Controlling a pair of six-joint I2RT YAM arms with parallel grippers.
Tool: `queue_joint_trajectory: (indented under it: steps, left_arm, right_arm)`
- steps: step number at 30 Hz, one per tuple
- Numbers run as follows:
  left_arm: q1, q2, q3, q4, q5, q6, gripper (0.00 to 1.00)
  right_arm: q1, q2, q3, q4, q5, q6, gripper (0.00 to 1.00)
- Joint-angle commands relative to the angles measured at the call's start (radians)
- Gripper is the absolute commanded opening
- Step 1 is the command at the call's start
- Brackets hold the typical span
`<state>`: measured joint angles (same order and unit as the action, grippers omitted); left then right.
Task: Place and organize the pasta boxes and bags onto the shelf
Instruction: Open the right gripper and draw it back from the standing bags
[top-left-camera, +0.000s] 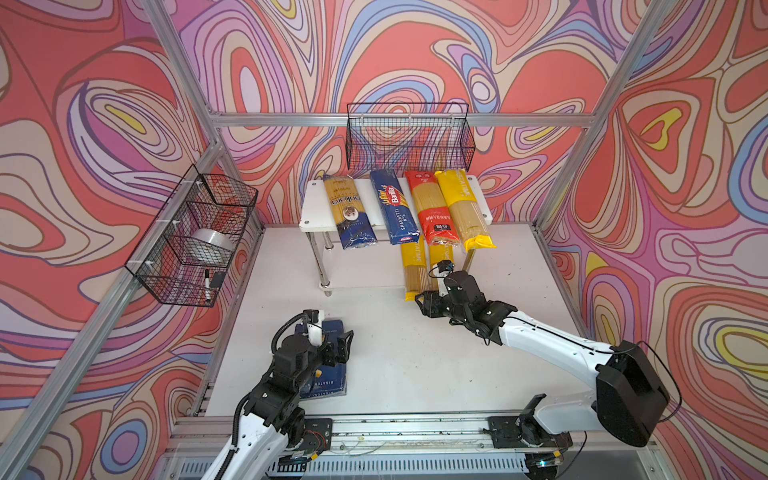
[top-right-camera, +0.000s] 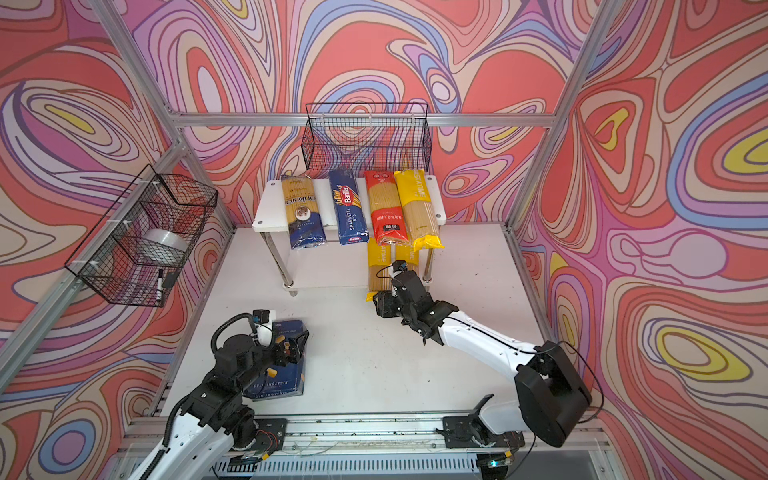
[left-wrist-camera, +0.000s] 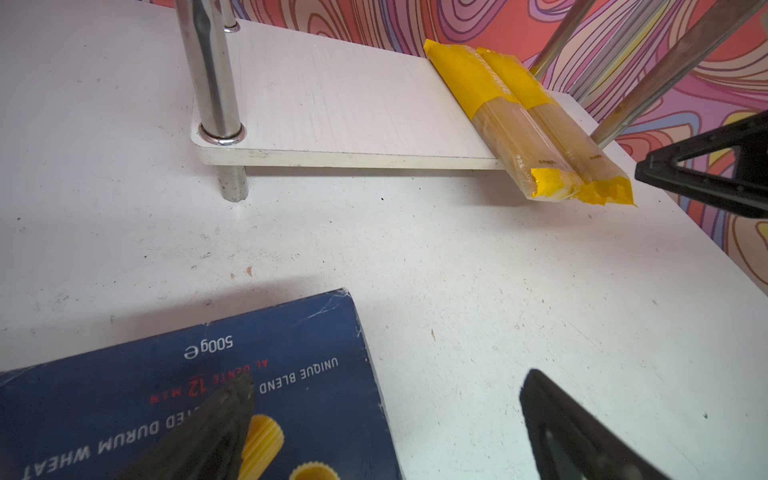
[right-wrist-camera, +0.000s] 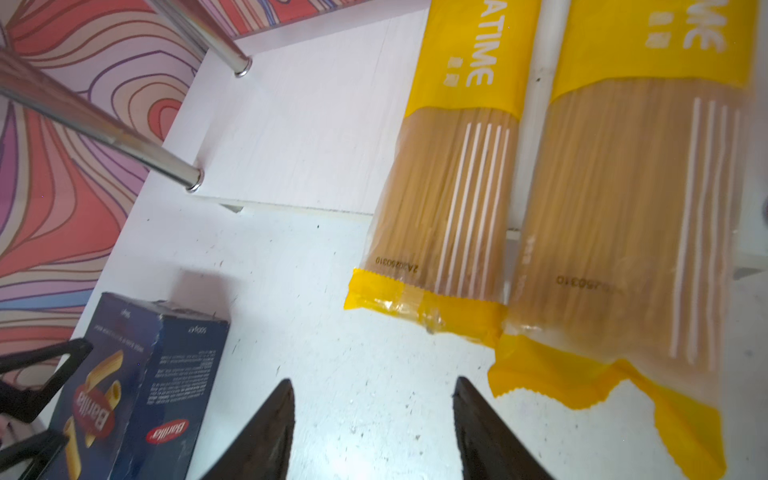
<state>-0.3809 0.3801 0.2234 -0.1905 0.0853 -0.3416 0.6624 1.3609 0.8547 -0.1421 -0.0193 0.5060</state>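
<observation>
Right gripper (right-wrist-camera: 372, 382) has its jaws apart and empty, two yellow bags (right-wrist-camera: 449, 199) just ahead (ends overhanging the shelf (right-wrist-camera: 291, 145)). Left gripper (left-wrist-camera: 386, 378) gapes too, blue box (left-wrist-camera: 166, 395) partly beneath it.

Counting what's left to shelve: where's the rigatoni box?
In both top views the rigatoni box lies on the table, front left, under the open left claw.

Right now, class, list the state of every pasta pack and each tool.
rigatoni box: flat on table
spaghetti box: on top tier
blue bag: on top tier
red bag: on top tier
yellow bag: on top tier
lower yellow bags: lower tier, overhanging
left tool: open, over rigatoni box
right tool: open, empty
</observation>
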Motion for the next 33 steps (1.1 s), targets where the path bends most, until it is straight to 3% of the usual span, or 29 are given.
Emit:
queue_joint_trajectory:
  steps: [1, 18, 33]
  left_arm:
    - [-0.004, -0.005, -0.009, 0.002, -0.006, 0.001, 1.00]
    - [-0.003, 0.008, -0.006, 0.005, -0.010, 0.000, 1.00]
    - [-0.003, 0.015, -0.006, 0.008, -0.008, 0.000, 1.00]
  right_arm:
    - [0.005, -0.005, -0.024, 0.011, -0.071, -0.007, 0.62]
    - [0.010, 0.222, 0.043, 0.171, -0.193, 0.035, 0.63]
    - [0.011, 0.379, 0.170, 0.186, -0.151, 0.015, 0.66]
